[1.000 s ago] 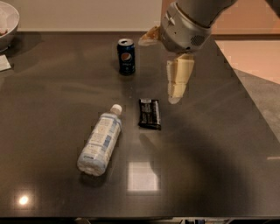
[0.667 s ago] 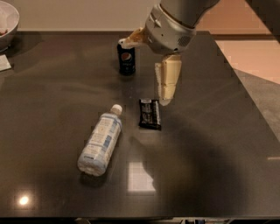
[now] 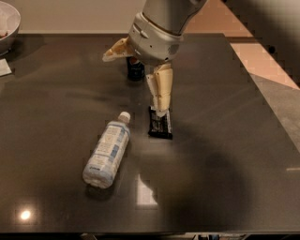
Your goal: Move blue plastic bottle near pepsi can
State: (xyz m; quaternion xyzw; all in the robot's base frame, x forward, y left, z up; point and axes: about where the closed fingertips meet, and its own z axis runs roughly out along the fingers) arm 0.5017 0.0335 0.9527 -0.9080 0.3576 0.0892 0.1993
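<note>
Hand shifted left (spread wide), over pepsi can, wrist tilted down, blue plastic bottle apart

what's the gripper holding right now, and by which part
Nothing. The gripper hangs over the pepsi can; the blue plastic bottle lies on its side on the table, apart from it.

Arm: smooth, rounded grey casing.
Wrist housing: pale grey-white shell with a darker seam band around it.
Gripper, above the far middle of the dark table: two cream-yellow fingers, segmented, tapering to blunt tips and set wide apart.
</note>
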